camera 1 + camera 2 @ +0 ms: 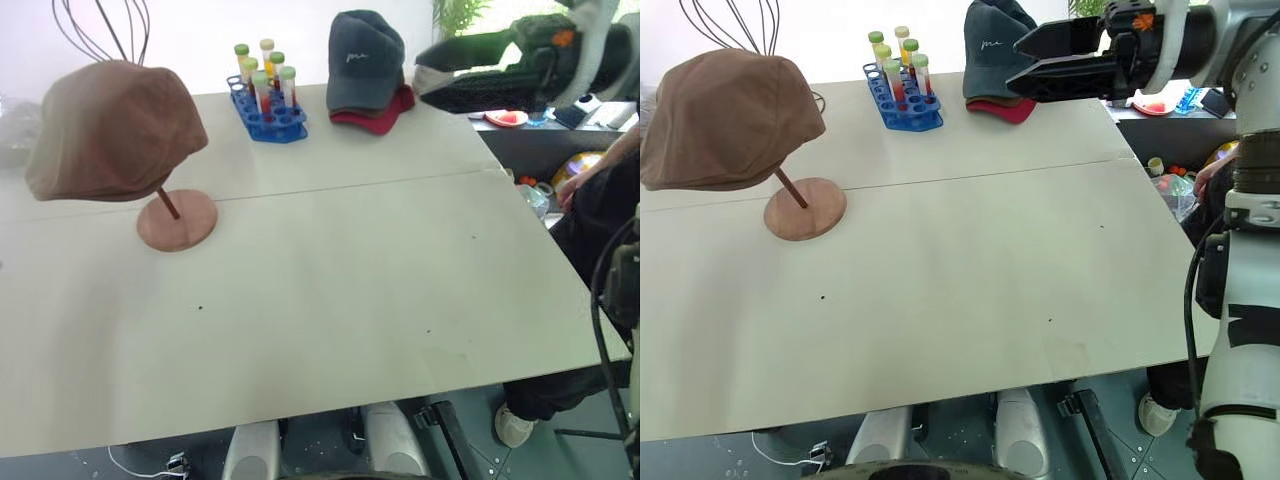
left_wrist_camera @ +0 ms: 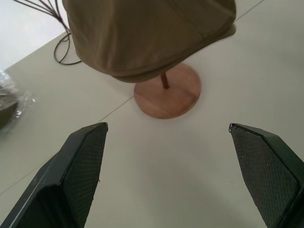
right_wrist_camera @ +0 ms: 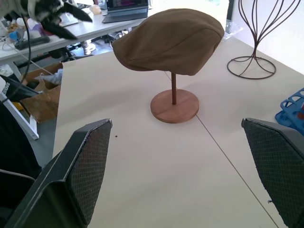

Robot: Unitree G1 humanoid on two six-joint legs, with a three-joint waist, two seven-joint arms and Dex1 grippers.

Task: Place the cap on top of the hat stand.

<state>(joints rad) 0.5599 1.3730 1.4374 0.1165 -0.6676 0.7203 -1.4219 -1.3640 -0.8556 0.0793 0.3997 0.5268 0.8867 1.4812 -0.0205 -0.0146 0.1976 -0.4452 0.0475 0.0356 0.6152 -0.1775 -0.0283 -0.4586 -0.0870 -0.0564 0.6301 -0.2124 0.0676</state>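
The cap point(image 1: 110, 130) sits on top of the stand point(image 1: 177, 220), draped over the top disc and hiding it; only the thin slanted rod and base disc show beneath. It looks light, soft and floppy, so I judge it would sag if pinched. A hold on the short brim or a fold at the crown edge seems safest, and a hard tug could tip the stand. My left gripper point(image 2: 166, 166) is wide open and empty, raised well away from the stand. My right gripper point(image 1: 1040, 62) is wide open too, holding nothing, raised above the far side. The bench point(image 1: 350, 300) is bare in front; a tube rack point(image 1: 265, 100) and wire frame point(image 3: 254, 38) lie behind.
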